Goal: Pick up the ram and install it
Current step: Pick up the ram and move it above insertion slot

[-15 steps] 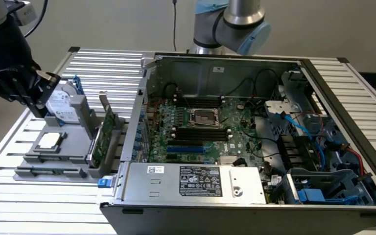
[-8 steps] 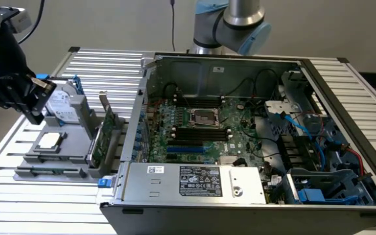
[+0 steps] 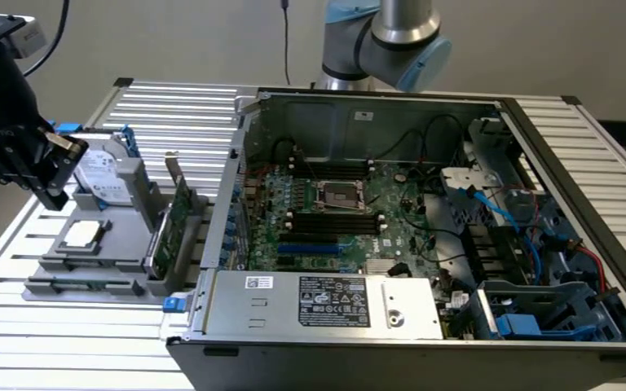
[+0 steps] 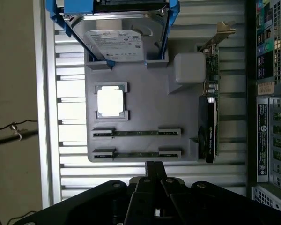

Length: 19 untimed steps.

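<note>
Your tool (image 4: 153, 165) hangs clenched and empty at the exterior view's upper left, over the gray tray (image 4: 150, 108) on the desk (image 3: 52, 350). You see the ram (image 4: 136, 132) lying in that tray, untouched, a second stick (image 4: 136, 153) alongside.

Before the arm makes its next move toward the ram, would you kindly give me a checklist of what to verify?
1. Hand open for grasping: not ok, it is shut and empty.
2. Thin green ram sticks seated in the grey plastic tray: ok, two lie side by side.
3. Hand clear of the sticks: ok, not touching.
4. Tall green expansion card clear of the sticks: ok, standing apart.
5. Long black motherboard slots free: ok, they look empty.
6. Grey metal computer case open: ok.
</note>
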{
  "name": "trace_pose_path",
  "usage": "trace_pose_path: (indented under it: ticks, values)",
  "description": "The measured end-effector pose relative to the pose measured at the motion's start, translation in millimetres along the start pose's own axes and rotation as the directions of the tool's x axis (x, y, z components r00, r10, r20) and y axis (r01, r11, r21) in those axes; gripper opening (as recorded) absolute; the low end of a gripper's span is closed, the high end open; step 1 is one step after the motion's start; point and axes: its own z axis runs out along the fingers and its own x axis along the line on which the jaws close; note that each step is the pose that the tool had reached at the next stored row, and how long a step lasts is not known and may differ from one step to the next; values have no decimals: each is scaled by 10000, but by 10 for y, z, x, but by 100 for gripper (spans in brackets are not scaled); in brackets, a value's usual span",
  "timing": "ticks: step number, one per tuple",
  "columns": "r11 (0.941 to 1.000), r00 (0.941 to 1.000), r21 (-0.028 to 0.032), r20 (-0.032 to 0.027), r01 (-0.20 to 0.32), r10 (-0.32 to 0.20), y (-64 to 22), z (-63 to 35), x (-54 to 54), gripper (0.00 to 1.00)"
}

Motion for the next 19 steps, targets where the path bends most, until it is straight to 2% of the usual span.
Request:
trace_pose_path:
  ticks: [9,11,15,19]
  values:
    - [10000,10000,0,1,2,-2,-2,0,-1,11]
    - [10000,10000,-27,-3,43,-43,-8,3,6,11]
    - [9972,9972,-11,-33,751,-751,-9,26,5,11]
    - [9890,9890,2,-66,1481,-1481,-10,58,4,11]
